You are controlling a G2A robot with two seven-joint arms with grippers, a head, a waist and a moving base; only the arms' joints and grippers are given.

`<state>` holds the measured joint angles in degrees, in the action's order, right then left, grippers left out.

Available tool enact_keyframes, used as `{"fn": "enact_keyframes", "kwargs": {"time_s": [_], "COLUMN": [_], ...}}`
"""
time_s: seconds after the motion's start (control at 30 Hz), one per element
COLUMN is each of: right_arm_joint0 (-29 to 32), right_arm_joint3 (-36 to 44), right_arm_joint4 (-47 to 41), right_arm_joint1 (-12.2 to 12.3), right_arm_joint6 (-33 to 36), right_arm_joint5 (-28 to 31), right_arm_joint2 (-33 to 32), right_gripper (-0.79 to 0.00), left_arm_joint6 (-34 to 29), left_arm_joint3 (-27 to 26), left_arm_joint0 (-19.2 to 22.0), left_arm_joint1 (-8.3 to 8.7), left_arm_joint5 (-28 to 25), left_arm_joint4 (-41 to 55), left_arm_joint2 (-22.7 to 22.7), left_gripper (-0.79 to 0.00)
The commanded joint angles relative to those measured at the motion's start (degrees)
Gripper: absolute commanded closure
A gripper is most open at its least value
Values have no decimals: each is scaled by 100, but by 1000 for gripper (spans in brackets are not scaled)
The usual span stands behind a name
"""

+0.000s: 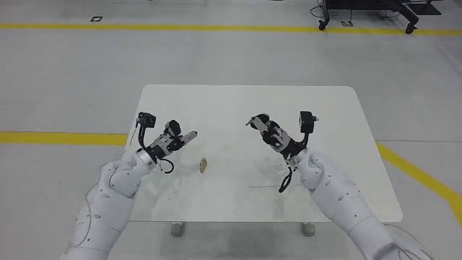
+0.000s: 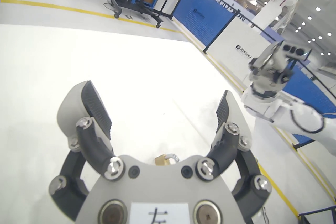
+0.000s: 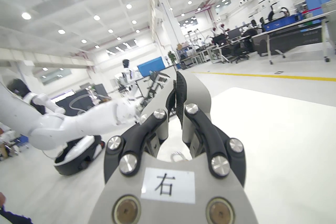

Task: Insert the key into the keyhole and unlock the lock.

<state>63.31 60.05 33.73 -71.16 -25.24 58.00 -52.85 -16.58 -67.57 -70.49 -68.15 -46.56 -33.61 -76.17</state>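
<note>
Lock (image 1: 203,164) lies flat on the white worktop (image 1: 303,101), left of centre and toward the near edge. It is a small brass body with a silver shackle. It lies alone, touching neither arm, and its keyhole cannot be made out.

The left tool (image 2: 156,93) hovers just left of the lock and slightly farther back. Its ribbed pads (image 2: 95,107) are spread wide and nothing is between them. It points level and would have to come down before closing on the brass body, probably to steady it while the key goes in.

The right tool (image 3: 176,83) is held above the worktop, right of centre and well apart from the lock. It points left toward the other arm, with its pads pressed together. From above, a thin tip seems to stick out at its end. This may be the key, but it is too small to be sure. Holding it tilted upward and aimed across would suit bringing a key to a raised lock.

By this layout, the lock has not been picked up and insertion has not begun.
</note>
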Motion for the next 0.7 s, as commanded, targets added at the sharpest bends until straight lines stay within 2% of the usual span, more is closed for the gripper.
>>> {"fn": "enact_keyframes", "kwargs": {"time_s": [0.0, 0.1, 0.2, 0.27, 0.33, 0.47, 0.53, 0.67], "right_arm_joint0": [-80, -303, -493, -605, -701, -818, -847, -894], "right_arm_joint3": [-115, -425, -643, -783, -923, -1117, -1194, -1389], "right_arm_joint4": [-1208, -2388, -3358, -3801, -4139, -4711, -4962, -5419], "right_arm_joint1": [-102, -250, -406, -488, -560, -688, -753, -907], "right_arm_joint6": [313, 953, 1545, 1948, 2297, 2969, 3268, 3795], "right_arm_joint5": [0, 0, 0, 0, 0, 0, 0, 0], "right_arm_joint2": [376, 831, 1153, 1278, 1344, 1402, 1412, 1433], "right_gripper": [0, 0, 0, 0, 0, 0, 0, 0], "left_arm_joint6": [-1295, -2958, -4632, -5205, -5412, -5242, -5058, -4377], "left_arm_joint3": [183, 252, 317, 431, 528, 561, 527, 478], "left_arm_joint0": [122, 304, 413, 509, 584, 656, 653, 626], "left_arm_joint1": [13, 63, 78, 67, 47, 24, 21, 49], "left_arm_joint5": [-423, -45, 579, 1090, 1297, 1126, 942, 262], "left_arm_joint4": [3497, 5856, 8004, 8786, 9036, 8614, 8281, 7088], "left_arm_joint2": [113, 231, 242, 226, 225, 251, 271, 339], "left_gripper": [-785, -785, -785, -699, -646, -573, -551, -456]}}
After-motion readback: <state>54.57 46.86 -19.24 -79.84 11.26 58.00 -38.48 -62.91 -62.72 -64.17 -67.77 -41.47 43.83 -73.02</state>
